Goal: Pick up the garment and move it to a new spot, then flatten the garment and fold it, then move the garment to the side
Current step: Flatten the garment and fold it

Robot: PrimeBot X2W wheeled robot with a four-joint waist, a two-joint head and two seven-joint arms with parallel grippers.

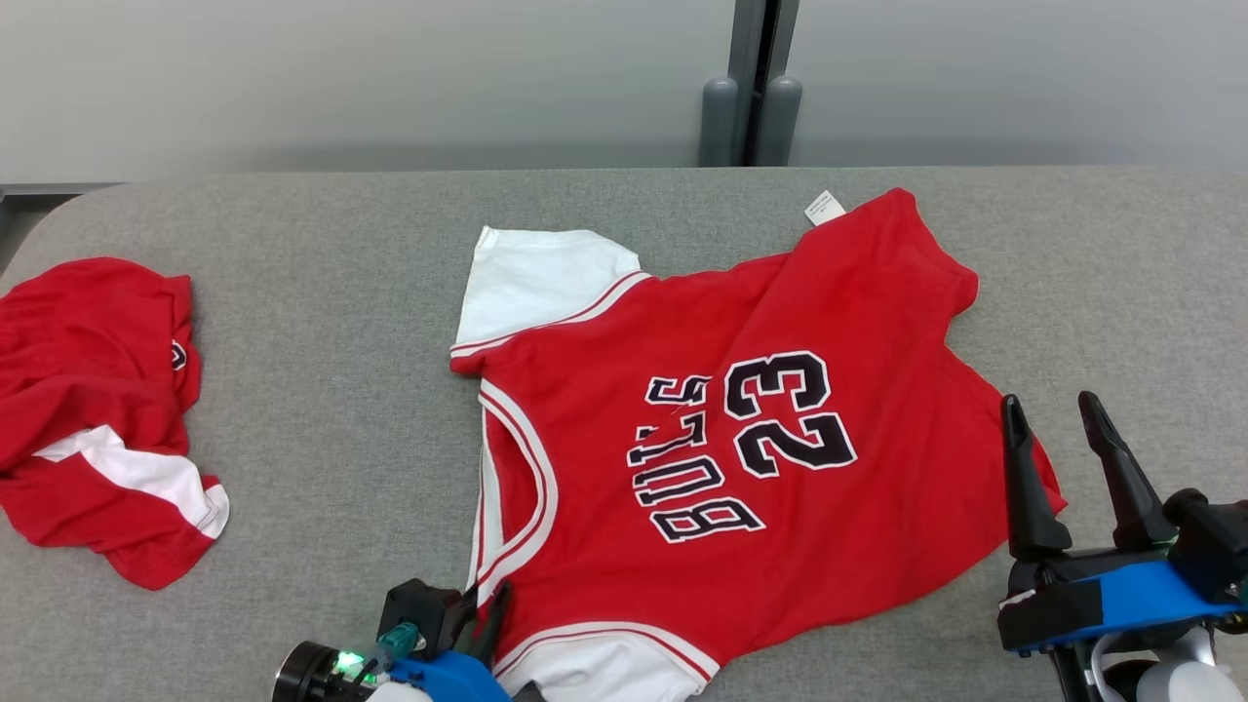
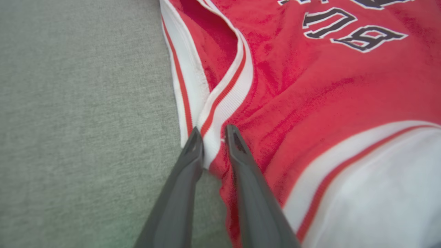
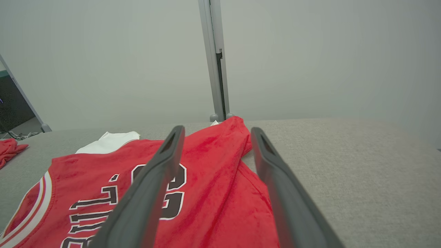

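The red jersey (image 1: 741,429) is lying spread but rumpled on the grey table (image 1: 322,390), the left gripper (image 2: 213,132) straddling its neckline trim, whether pinching or loose being unclear, the right gripper (image 1: 1051,404) hovering open beside it, flattening, folding and setting aside still waiting.

Red jersey (image 1: 741,429), white sleeves — spread face-up, partly rumpled
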